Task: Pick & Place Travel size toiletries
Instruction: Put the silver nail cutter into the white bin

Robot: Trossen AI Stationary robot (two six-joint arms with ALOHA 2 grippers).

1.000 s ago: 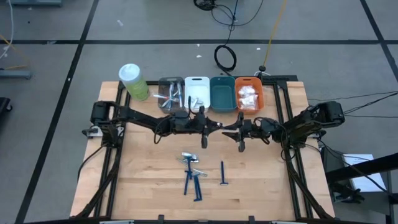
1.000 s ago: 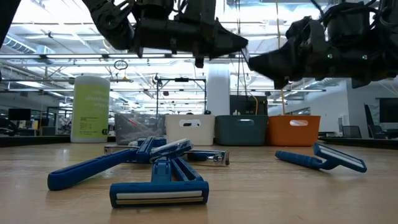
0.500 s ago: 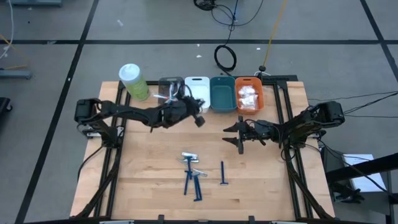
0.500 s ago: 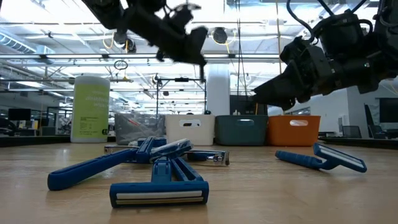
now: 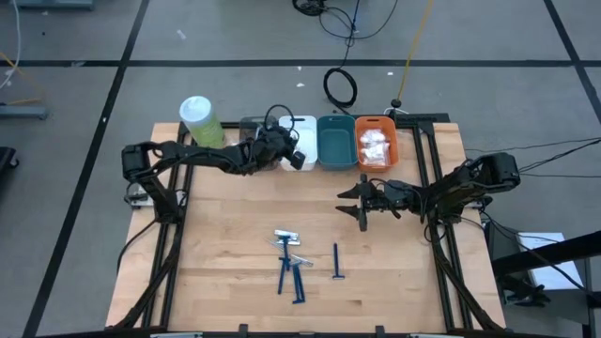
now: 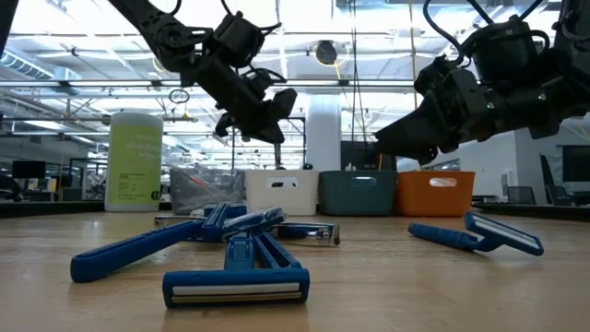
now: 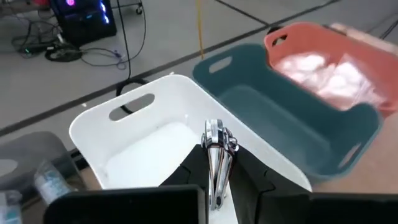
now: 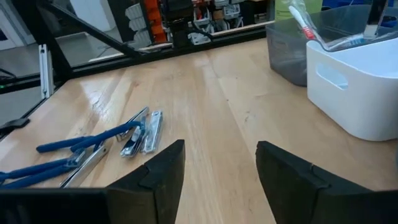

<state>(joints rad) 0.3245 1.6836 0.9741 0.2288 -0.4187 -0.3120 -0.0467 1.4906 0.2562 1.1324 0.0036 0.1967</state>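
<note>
We see the left gripper (image 5: 291,158) up over the white bin (image 5: 299,127), at the far side of the table (image 5: 225,272). Its fingers (image 7: 249,180) are pinching a shiny silver clipper (image 7: 215,158). In the left wrist view the clipper sticks out above the white bin, with the teal bin (image 7: 292,118) and the orange bin (image 7: 336,68) beside it. White pouches (image 5: 374,145) lie in the orange bin.

The right gripper (image 5: 362,202) hangs over the middle right of the table. Its fingers (image 8: 289,174) are spread apart and hold nothing.

Blue razors (image 5: 291,272) lie in a little pile near the front, with several more clippers in the pile. One razor (image 5: 337,262) lies alone just to the right of them.
</note>
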